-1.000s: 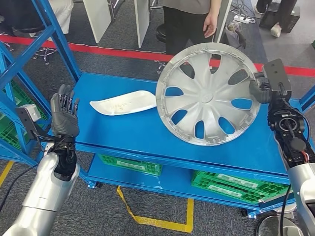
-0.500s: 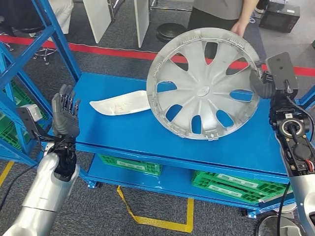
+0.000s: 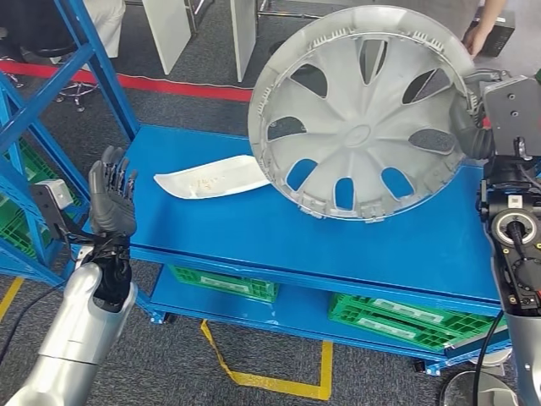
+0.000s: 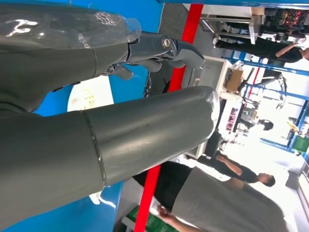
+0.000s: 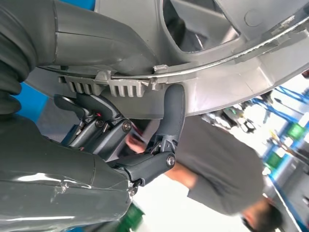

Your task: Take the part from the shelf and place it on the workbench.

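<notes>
The part is a large round silver-grey plastic hubcap with a ring of long oval cut-outs between broad spokes, a small hub at its centre and a ribbed, notched rim. It is off the blue shelf, tilted with its face toward the camera and its upper edge leaning away. The right hand grips it at the rim on the right side. In the right wrist view the thumb lies over the face and a dark finger hooks under the rim's edge of the hubcap.
</notes>
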